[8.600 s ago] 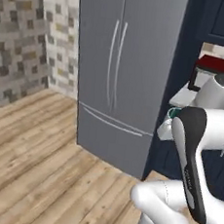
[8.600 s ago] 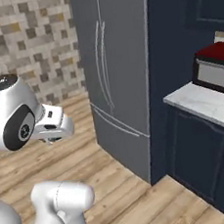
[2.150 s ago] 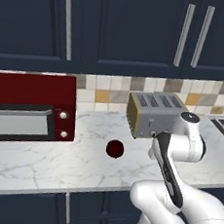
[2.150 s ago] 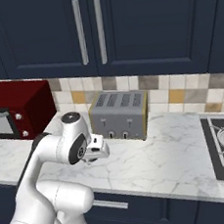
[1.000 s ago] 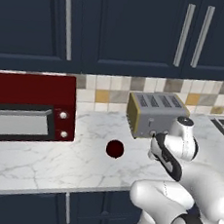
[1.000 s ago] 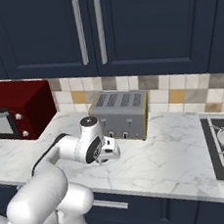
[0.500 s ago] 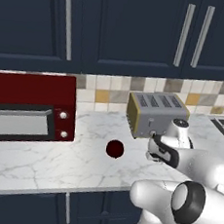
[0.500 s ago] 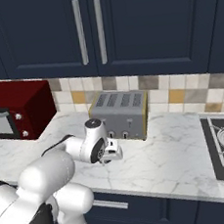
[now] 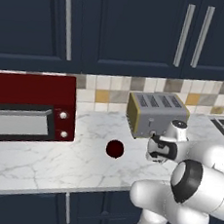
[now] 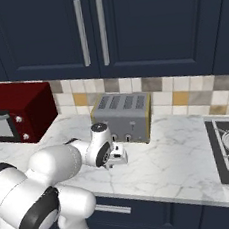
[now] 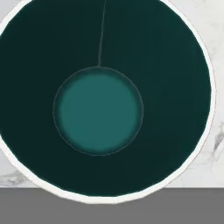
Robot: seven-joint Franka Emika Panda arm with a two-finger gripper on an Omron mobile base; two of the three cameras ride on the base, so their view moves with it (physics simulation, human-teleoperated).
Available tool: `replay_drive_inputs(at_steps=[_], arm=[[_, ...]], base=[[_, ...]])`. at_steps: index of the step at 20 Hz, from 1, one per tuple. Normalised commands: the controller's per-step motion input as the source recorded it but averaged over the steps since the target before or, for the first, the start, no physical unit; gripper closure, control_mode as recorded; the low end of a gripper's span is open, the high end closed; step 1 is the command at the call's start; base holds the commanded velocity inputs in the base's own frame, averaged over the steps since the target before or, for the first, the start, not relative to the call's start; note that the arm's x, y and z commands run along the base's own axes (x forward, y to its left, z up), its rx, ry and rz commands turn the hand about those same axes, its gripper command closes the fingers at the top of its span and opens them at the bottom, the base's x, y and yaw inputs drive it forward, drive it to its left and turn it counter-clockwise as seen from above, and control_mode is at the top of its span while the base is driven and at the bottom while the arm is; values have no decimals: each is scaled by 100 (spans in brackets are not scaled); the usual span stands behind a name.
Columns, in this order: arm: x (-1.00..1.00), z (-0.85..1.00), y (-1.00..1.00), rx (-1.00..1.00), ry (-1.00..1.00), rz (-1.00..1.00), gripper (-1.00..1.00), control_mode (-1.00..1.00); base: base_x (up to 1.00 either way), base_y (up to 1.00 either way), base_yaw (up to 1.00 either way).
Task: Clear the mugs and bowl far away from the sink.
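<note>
- Since the earlier frames the arm's elbow has been rising: half a second ago the wrist was sitting a little higher in front of the toaster (image 9: 155, 113), and now it is lying lower, with the claw (image 10: 119, 156) pointing down at the marble; the base and the things on the surface are staying where they were.
- In the hand view the camera is looking straight down into the white mug (image 11: 98, 109): its dark teal inside is spreading from 12 o'clock round to 6 o'clock, its lighter teal floor is sitting just left of the middle, and its pale rim is curving along the 3 to 7 o'clock edge over white marble.
- The claw's fingertips are not showing against the mug, so the pictures are not settling whether the mug is being touched or held; the claw is clenched, its jaws standing almost together.
- In the left base view the maroon mug (image 9: 115, 149) is standing alone on the marble, at about 9 o'clock from the wrist and at 7 o'clock from the toaster, apart from both.
- The red microwave (image 9: 29, 106) is sitting at 9 o'clock of the maroon mug, against the tiled backsplash (image 10: 185, 96).
- In the right base view the claw is hanging just in front of the toaster, at its 6 o'clock, and the edge of a cooktop (image 10: 228, 149) is lying at 3 o'clock, well apart from the claw.
- Dark blue cabinets (image 10: 142, 28) are running above, at 12 o'clock.
</note>
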Motion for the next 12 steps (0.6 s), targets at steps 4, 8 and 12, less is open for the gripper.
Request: replay_drive_inputs(at_steps=[4,8,12], arm=[[0,-19,0,-2,0,0,-100,-100],[0,2,0,0,0,0,-100,-100],[0,1,0,0,0,0,-100,-100]], base=[[0,0,0],[0,0,0],[0,0,0]])
